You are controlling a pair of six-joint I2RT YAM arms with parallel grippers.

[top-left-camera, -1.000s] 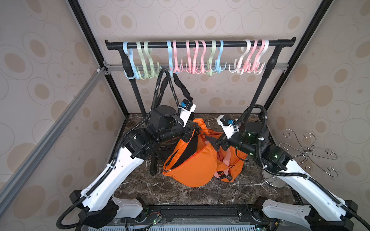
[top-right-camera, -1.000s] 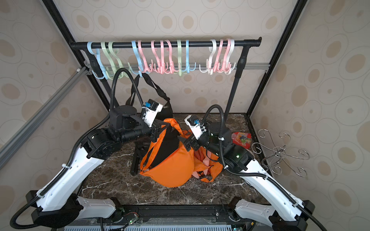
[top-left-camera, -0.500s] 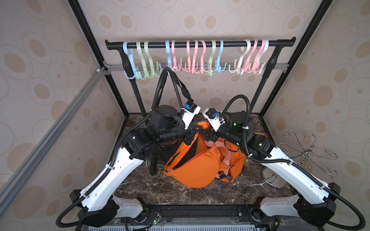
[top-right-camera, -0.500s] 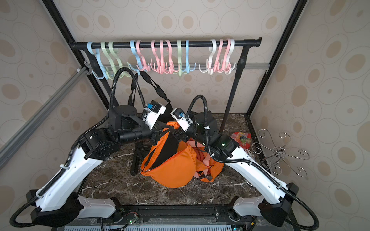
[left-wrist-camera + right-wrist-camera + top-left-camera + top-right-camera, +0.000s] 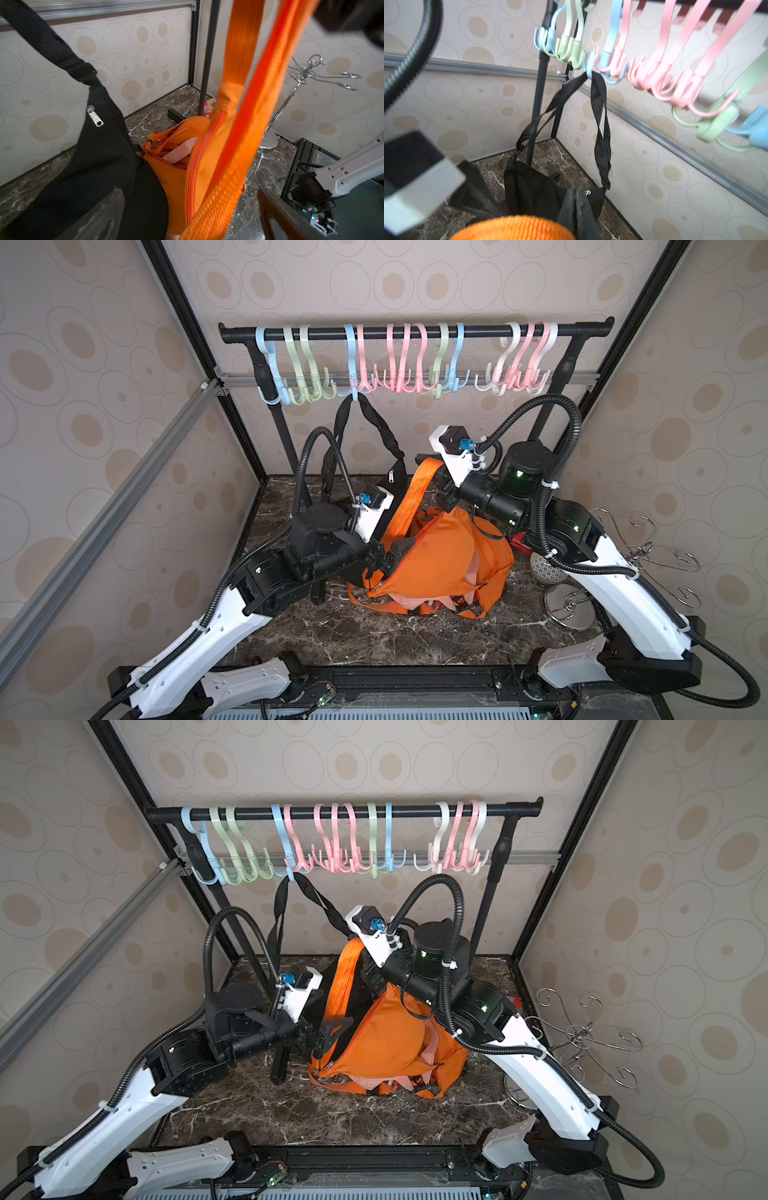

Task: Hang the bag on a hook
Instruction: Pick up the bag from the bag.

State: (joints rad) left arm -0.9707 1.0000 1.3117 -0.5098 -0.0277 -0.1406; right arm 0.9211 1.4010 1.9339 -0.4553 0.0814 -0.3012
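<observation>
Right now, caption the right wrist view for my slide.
The right gripper, shut on the orange strap, faces the black bag hanging by its strap from a blue hook.

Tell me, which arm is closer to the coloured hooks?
Right. The right arm, jaws shut on the orange strap, is high, just below the hooks; the left arm is low, jaws open beside the orange bag.

Beige wallpaper [image 5: 415, 281] with tan ovals left, far and right. Dark marble floor [image 5: 374, 639], white-veined. Black frame posts [image 5: 180, 302] at far corners, aluminium rail [image 5: 124, 495] along left wall. Chrome wire stand [image 5: 569, 612] near right wall.
</observation>
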